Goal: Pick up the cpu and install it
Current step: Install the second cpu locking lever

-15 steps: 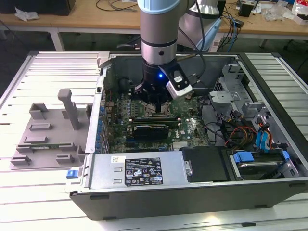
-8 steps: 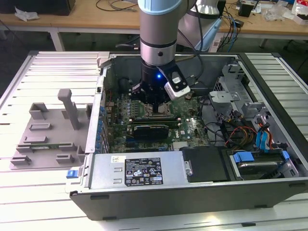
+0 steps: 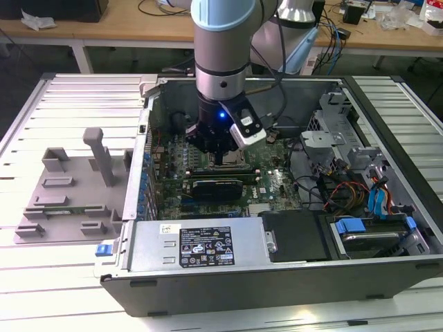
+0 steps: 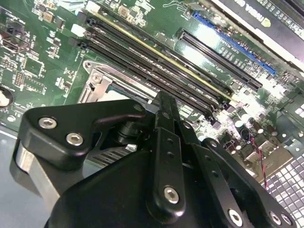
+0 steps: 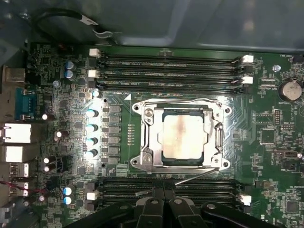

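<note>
The arm reaches down into the open computer case [image 3: 387, 235], which lies on its side on the slatted surface [image 3: 76, 97]. Its hand [image 3: 220, 153] hangs low over the green motherboard [image 3: 273, 181], in the far left part of the case as the exterior view shows it. The hand is closed; nothing shows in its grip.

In the first wrist view the cpu [image 5: 183, 137] lies flat inside the socket frame [image 5: 148, 137], pale silver top upward, with rows of memory slots [image 5: 171, 64] on both sides of the socket. The hand's dark linkage [image 5: 164, 211] sits just beside the frame, apart from the chip.

A grey plastic tray [image 3: 69, 197] with raised blocks rests on the surface at the exterior view's left, beside the case.
</note>
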Robot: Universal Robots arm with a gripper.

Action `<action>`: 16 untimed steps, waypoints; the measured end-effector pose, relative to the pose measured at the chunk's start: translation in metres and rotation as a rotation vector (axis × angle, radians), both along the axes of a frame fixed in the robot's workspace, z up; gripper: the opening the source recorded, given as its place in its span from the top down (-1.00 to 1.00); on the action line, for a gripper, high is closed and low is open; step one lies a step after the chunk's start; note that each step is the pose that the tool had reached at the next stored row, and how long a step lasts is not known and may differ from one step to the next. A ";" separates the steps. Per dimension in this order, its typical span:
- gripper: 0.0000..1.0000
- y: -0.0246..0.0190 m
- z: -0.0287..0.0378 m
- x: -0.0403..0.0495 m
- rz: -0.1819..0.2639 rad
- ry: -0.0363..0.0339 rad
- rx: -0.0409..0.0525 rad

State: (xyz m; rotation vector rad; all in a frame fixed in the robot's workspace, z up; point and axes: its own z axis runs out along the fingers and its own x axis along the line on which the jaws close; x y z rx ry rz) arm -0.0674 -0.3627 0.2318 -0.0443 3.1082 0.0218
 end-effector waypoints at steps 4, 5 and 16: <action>0.79 -0.0008 -0.0014 -0.0077 0.000 -0.0004 0.0086; 0.79 -0.0007 -0.0018 -0.0095 0.000 -0.0006 0.0095; 0.79 -0.0009 -0.0135 -0.0133 0.000 -0.0005 0.0148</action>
